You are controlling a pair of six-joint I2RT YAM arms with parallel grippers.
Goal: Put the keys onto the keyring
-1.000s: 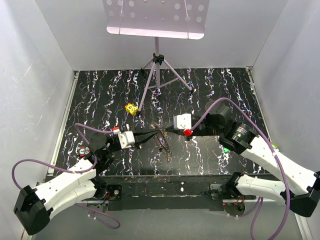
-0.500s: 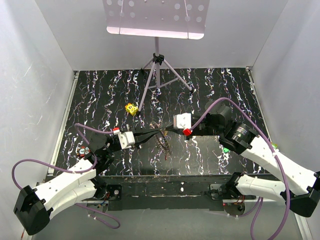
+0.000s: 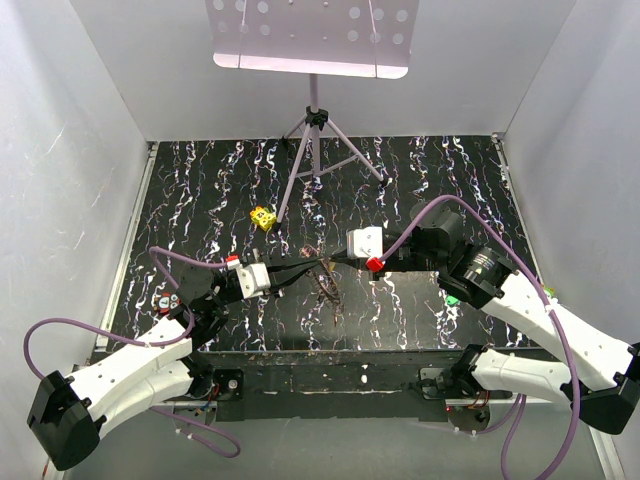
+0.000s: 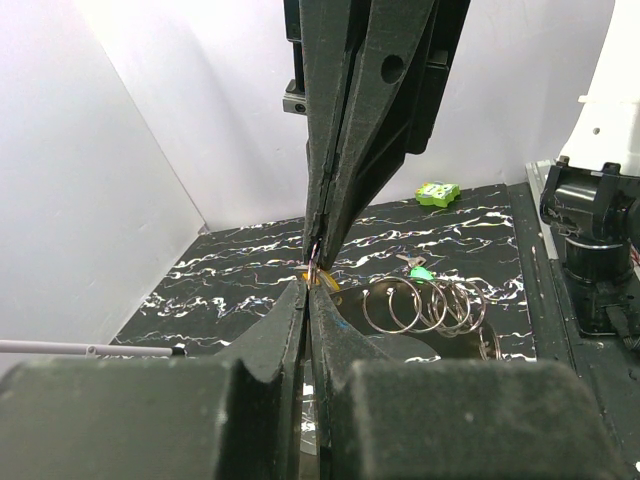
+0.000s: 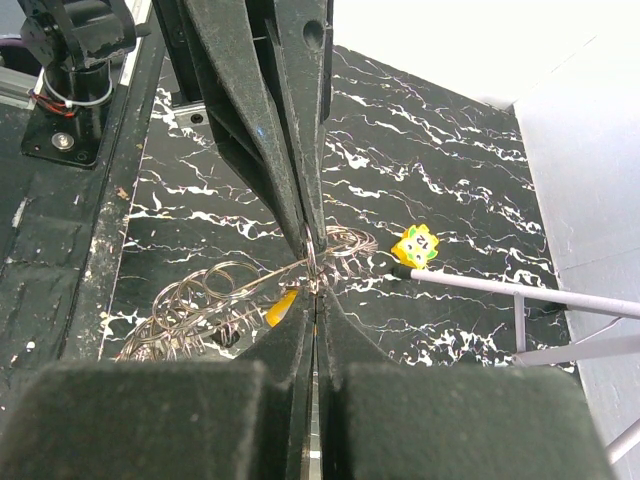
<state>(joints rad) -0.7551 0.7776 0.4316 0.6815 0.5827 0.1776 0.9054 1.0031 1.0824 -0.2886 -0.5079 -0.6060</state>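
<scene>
— keyring, where is it?
— held up over the middle of the table, a tangle of wire loops.
— and from the left?
— yellow cube far of the left arm, well apart from the loops. then the left gripper, jaws together, pinching one raised loop.
— and the right gripper?
— it meets the left tip to tip, jaws pressed together on the same loop.
— keys?
— orange key just under the tips, touching the loops. green key on the table well right of the loops.
</scene>
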